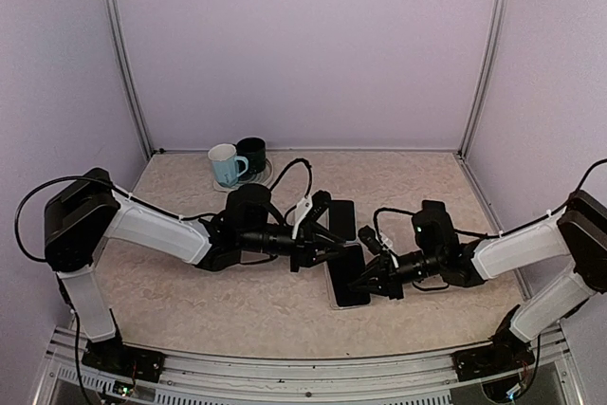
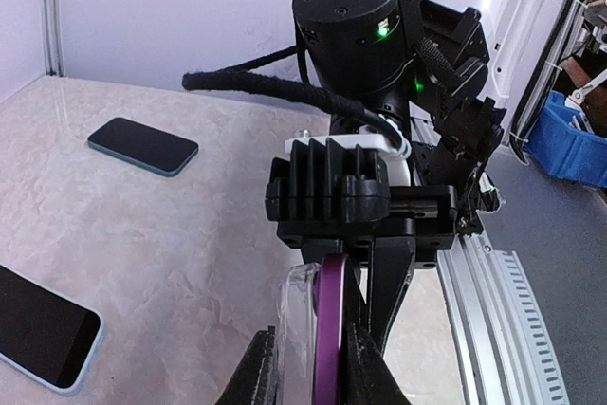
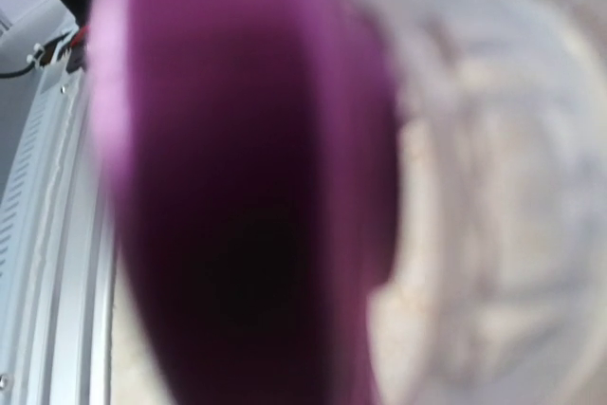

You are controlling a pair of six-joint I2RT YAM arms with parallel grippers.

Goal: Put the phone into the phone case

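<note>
The left arm is stretched low across the marbled tabletop (image 1: pixel 180 301) toward the middle, and the left gripper (image 2: pixel 313 372) is pinched on a purple phone (image 2: pixel 332 329) held on edge with a clear case (image 2: pixel 296 315) against its side. The right arm is reached in from the opposite side, and the right gripper (image 1: pixel 362 279) is nearly closed. The table is enclosed by pale lilac walls; a dark phone (image 2: pixel 142 145) and a blue-rimmed phone (image 2: pixel 43 337) are laid flat, a light-blue mug (image 1: pixel 225 165) and a dark mug (image 1: pixel 252 154) are stood at the back, and open surface is left in front up to the metal rail (image 1: pixel 285 372).
</note>
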